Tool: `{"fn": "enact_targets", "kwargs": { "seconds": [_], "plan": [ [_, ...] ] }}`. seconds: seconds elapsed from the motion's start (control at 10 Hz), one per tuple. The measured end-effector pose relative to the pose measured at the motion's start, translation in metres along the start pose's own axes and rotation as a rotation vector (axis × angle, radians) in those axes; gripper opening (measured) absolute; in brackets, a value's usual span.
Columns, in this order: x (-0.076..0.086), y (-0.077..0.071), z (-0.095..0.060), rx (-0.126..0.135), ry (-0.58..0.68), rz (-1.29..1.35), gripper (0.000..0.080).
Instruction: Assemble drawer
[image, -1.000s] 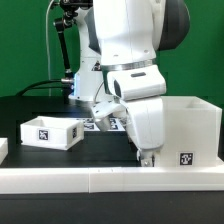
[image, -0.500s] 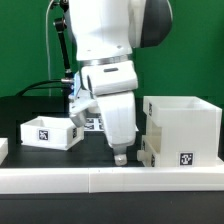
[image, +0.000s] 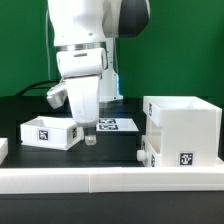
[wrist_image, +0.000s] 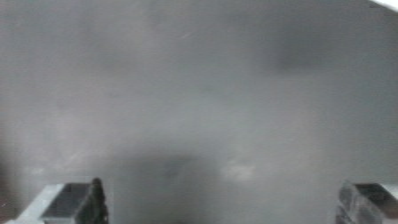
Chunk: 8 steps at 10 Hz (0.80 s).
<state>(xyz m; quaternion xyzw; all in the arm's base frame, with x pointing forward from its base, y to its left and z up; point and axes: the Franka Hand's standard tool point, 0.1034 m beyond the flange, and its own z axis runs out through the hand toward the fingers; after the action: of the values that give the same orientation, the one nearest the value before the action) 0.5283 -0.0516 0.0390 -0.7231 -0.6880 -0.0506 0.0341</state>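
The white drawer housing (image: 185, 130) stands at the exterior view's right, with a tag on its near face. A small white tray (image: 146, 154) sits against its left side, seemingly partly inside it. A second small tray (image: 48, 132) with a tag lies at the exterior view's left. My gripper (image: 90, 136) hangs low over the table just to the right of that tray, apart from it. In the wrist view my gripper (wrist_image: 222, 205) has its fingers (wrist_image: 75, 203) wide apart, open and empty, over a blurred grey surface.
A long low white rail (image: 100, 178) runs along the table's front edge. The marker board (image: 116, 125) lies flat behind my gripper. A black stand with cables rises at the back left (image: 58, 80).
My arm has swung from beside the housing toward the exterior view's left, ending next to the left tray. The housing and trays have not moved.
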Motion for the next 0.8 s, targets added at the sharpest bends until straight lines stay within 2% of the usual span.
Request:
{"fn": "enact_targets", "kwargs": {
  "seconds": [0.1, 0.4, 0.6, 0.8],
  "plan": [
    [-0.002, -0.006, 0.004, 0.010, 0.002, 0.008, 0.0649],
    [-0.001, -0.005, 0.005, 0.011, 0.003, 0.068, 0.0649],
    [-0.001, -0.006, 0.005, 0.011, 0.003, 0.199, 0.0649],
    [-0.011, -0.008, 0.005, -0.002, 0.007, 0.365, 0.0649]
  ]
}}
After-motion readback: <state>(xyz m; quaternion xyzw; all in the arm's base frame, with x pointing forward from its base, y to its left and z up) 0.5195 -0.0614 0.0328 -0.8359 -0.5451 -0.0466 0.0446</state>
